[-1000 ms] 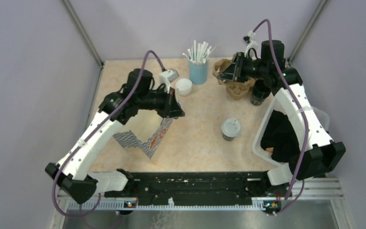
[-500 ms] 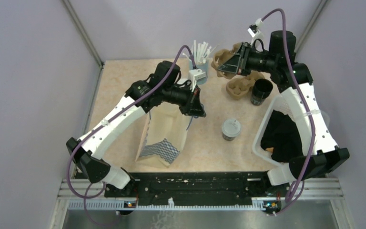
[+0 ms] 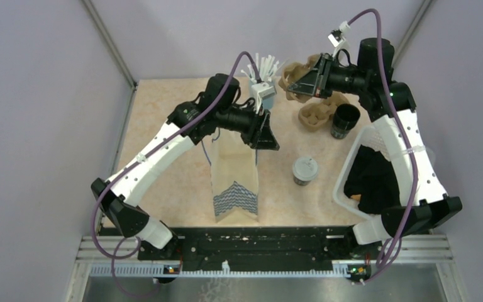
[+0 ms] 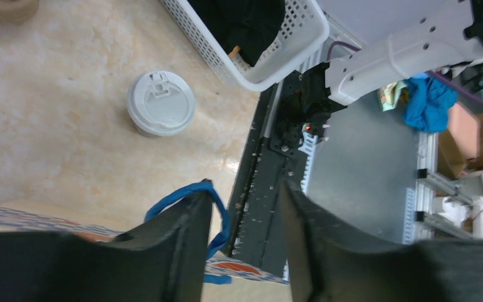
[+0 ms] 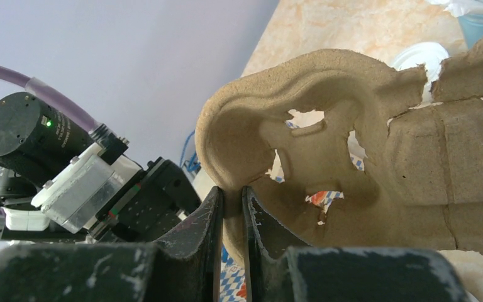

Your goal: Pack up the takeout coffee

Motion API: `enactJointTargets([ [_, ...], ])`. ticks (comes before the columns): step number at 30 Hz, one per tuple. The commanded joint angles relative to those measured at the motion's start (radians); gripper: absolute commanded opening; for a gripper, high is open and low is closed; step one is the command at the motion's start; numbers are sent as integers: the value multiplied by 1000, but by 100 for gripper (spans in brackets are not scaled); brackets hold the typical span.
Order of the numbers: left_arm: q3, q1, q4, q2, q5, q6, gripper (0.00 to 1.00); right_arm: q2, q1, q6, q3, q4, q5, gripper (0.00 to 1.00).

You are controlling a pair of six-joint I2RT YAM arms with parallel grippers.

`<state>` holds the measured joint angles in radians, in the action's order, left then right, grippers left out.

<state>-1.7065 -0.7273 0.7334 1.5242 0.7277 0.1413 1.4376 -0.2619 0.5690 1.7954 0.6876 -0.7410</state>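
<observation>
The takeout coffee, a dark cup with a white lid [image 3: 305, 168] [image 4: 161, 112], stands on the table right of the paper bag [image 3: 234, 179]. A second dark cup [image 3: 344, 121], lidless, stands by the basket. The bag is upright with its mouth open. My left gripper [image 3: 267, 139] [image 4: 245, 195] hovers open at the bag's top right edge, the blue handle [image 4: 219, 204] draped by its left finger and nothing between the fingers. Raised at the back, my right gripper [image 3: 306, 80] [image 5: 233, 192] is shut on the rim of a brown cardboard cup carrier [image 3: 292, 74] [image 5: 327, 132].
Another cardboard carrier [image 3: 317, 117] lies on the table under the raised one. A light-blue cup of white straws [image 3: 265, 66] stands at the back behind my left wrist. A white basket [image 3: 346, 173] [image 4: 289, 47] with black cloth sits at the right edge.
The bag went from folded and leaning to upright, shifting right. My left gripper moved right with it and then opened off the handle. The right gripper lifted the carrier a little.
</observation>
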Motion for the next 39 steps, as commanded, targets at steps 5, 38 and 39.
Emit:
enactJointTargets([
  [5, 62, -3, 18, -186, -174, 190, 73, -1, -9, 3, 39, -29, -24, 0],
  [38, 225, 23, 191, -277, -1015, 282, 24, -20, -17, 16, -6, -46, -64, 0],
  [39, 240, 24, 159, -278, -1012, 213, 19, -22, -20, 16, -7, -46, -67, 0],
])
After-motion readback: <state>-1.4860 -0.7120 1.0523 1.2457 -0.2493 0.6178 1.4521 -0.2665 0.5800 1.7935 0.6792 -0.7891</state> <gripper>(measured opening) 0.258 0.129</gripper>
